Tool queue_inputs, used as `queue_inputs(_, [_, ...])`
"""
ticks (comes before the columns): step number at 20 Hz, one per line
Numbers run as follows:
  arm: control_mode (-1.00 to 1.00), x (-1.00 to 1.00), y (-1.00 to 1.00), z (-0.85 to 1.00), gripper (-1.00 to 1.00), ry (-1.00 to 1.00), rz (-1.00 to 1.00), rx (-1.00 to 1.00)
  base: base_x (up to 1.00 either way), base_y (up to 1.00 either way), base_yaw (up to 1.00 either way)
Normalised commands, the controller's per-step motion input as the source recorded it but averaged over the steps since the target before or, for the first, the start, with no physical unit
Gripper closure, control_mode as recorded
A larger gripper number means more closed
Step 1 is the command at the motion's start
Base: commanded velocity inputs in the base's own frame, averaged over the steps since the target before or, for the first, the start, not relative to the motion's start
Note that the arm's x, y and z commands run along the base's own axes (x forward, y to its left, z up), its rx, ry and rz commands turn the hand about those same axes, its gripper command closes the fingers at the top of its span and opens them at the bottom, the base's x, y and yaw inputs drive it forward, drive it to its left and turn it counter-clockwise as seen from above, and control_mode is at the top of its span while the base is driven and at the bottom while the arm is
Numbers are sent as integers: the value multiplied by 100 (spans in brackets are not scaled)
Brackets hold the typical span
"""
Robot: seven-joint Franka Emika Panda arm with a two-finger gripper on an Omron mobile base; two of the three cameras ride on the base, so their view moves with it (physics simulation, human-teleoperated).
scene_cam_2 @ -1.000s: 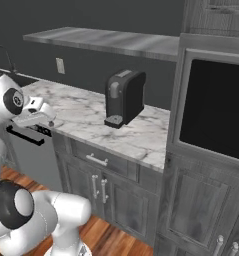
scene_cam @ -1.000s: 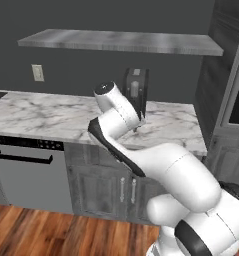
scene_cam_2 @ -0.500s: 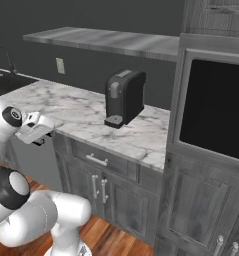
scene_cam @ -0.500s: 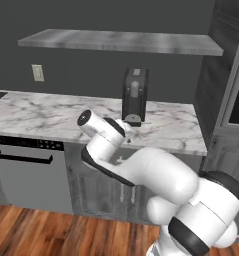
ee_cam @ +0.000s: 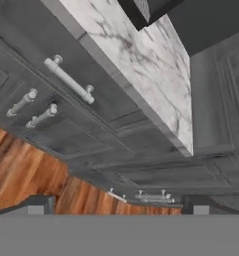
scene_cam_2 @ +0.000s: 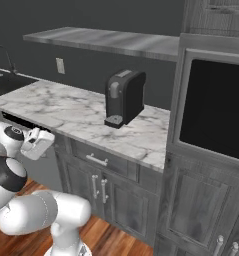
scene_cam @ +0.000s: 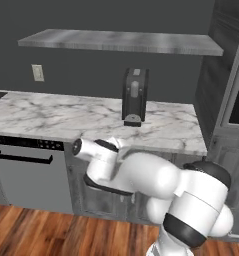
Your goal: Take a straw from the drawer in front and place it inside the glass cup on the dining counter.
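The drawer [scene_cam_2: 105, 162], shut below the coffee machine [scene_cam_2: 123, 98], pulls stiffly by its bar handle [ee_cam: 70, 80]; the gripper [scene_cam_2: 37, 143] is spread.

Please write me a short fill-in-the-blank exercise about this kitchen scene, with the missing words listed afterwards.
1. The drawer under the marble counter is ____.
2. The black coffee machine stands on the ____.
3. The drawer's silver bar handle lies directly above ____ cabinet door handles.
4. The floor is made of ____.

Missing words: shut; counter; two; wood
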Motion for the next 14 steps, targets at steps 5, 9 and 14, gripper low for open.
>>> queue_inputs(5, [-100,24,-2,-48,-100,0,6,-18,0,0,0])
queue_inputs(9, [-100,41,-3,-45,-100,0,11,-15,0,0,0])
queue_inputs(14, [-100,34,0,-42,-100,1,8,-15,0,0,0])
